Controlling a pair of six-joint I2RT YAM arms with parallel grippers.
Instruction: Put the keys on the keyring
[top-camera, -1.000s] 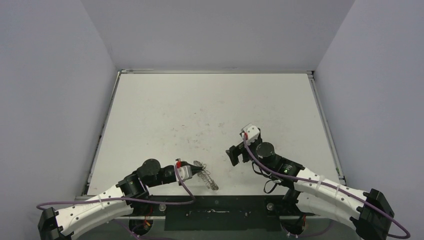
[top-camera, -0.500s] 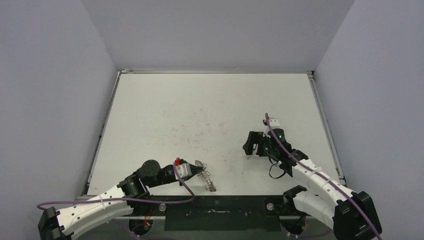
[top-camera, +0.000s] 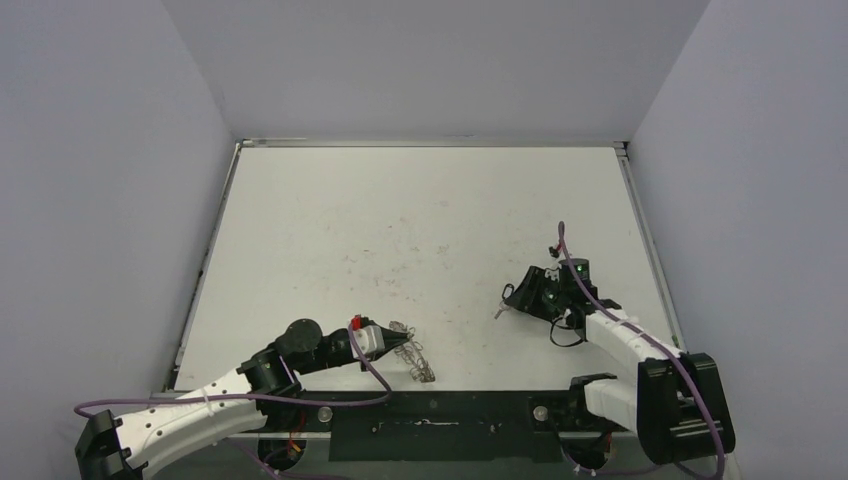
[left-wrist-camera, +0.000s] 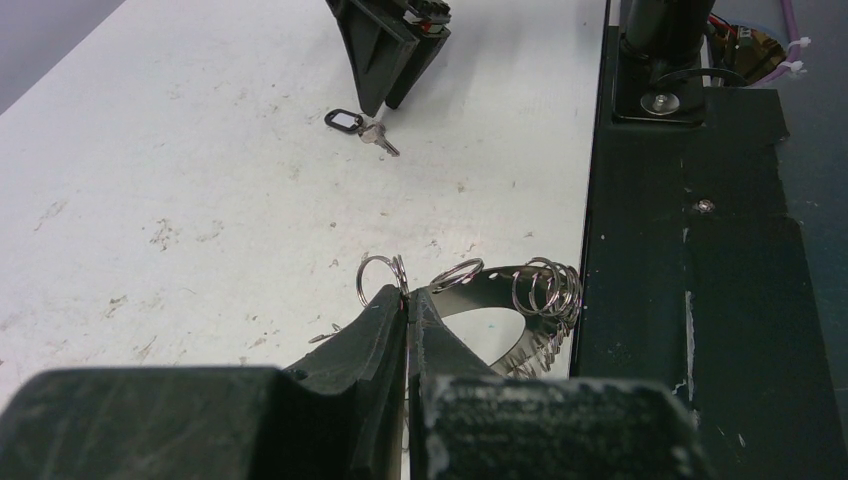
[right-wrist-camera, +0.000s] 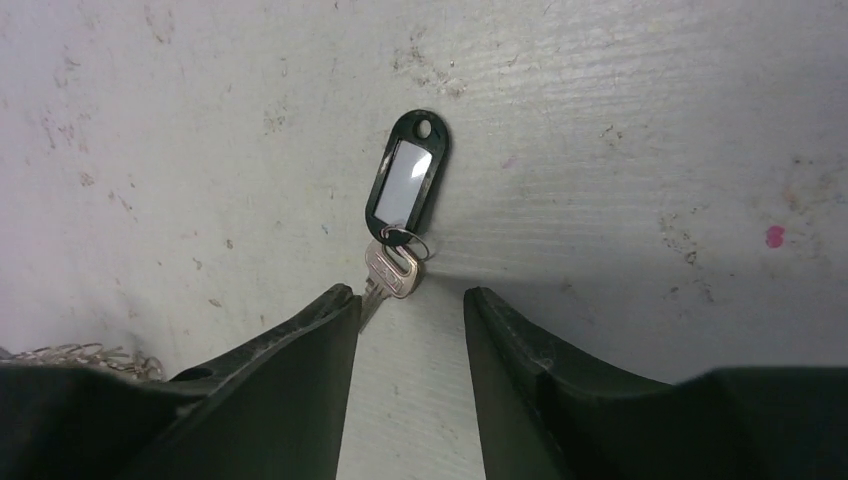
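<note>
The keys (right-wrist-camera: 388, 270), a small silvery key joined to a black oblong tag (right-wrist-camera: 405, 185) with a pale insert, lie flat on the white table. My right gripper (right-wrist-camera: 410, 297) is down over them and open. The key's blade runs under its left fingertip, and the head and tag lie just beyond the tips. In the top view the keys (top-camera: 500, 312) show at the right gripper (top-camera: 520, 298). The keyring (left-wrist-camera: 520, 290), a metal band hung with wire loops, is held up off the table near the front edge. My left gripper (left-wrist-camera: 408, 297) is shut on its rim beside a loop.
A black mounting strip (left-wrist-camera: 690, 250) runs along the table's near edge, right beside the keyring (top-camera: 418, 358). Grey walls enclose the table on three sides. The white tabletop (top-camera: 420, 220) is scuffed and stained.
The right arm has swung right and dropped low to the table at the keys, and its jaws have narrowed from wide open. The left arm and keyring have stayed put.
</note>
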